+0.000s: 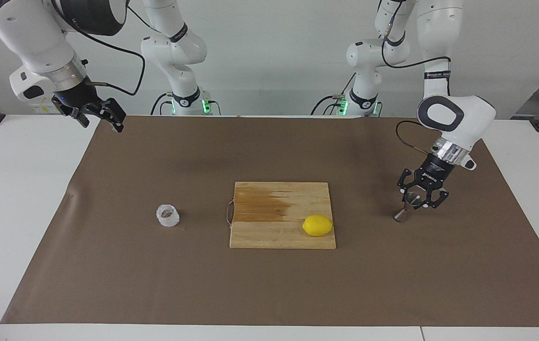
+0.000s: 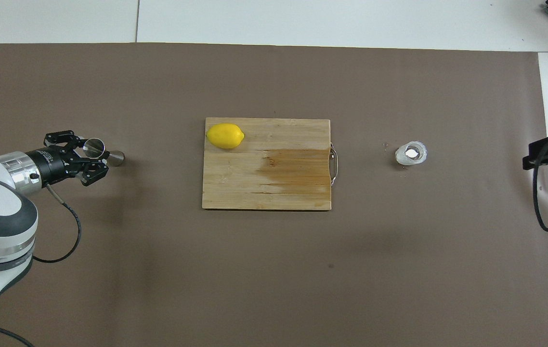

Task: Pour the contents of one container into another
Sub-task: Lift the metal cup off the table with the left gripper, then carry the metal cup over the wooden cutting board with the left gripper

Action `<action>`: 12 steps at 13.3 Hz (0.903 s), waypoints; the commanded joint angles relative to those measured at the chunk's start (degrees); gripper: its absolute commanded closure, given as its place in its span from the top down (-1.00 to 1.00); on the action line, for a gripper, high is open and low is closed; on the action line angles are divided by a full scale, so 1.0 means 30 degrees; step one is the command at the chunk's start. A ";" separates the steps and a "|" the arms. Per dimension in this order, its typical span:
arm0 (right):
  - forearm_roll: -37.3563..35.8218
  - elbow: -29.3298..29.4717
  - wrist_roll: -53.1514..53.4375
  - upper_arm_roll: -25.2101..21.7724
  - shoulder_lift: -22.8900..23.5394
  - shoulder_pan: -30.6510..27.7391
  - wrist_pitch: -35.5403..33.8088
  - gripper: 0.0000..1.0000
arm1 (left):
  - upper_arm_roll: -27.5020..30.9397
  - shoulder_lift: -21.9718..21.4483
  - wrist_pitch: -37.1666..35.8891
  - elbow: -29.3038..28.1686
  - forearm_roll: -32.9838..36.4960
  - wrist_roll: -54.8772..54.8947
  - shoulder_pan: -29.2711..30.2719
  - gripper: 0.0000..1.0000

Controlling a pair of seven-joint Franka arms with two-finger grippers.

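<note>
Fingers of the left gripper [image 1: 420, 198] are closed around the upper cone of the jigger [image 1: 407, 208], which stands on the brown mat [image 1: 108, 265] at the left arm's end of the table. Outward from those jaws toward the table's middle lies a board [image 1: 269, 232] with a lemon [image 1: 317, 225] on it, then the cup [image 1: 167, 215] alone on the mat toward the right arm's end. The right gripper [image 1: 103, 116] waits with its jaws spread wide and empty, over the mat's edge, well apart from the cup.
</note>
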 commanded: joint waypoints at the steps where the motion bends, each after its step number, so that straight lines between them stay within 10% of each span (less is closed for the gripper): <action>1: 0.0455 -0.0163 0.0213 -0.0140 -0.0105 0.0088 0.0063 1.00 | 0.0025 -0.0013 -0.0392 0.0655 -0.0379 -0.0036 -0.0061 -1.00; 12: 0.0425 -0.0163 0.0213 -0.0169 -0.0105 0.0088 0.0063 1.00 | -0.0649 -0.0277 -0.2039 0.4024 -0.0203 -0.5917 -0.4681 -1.00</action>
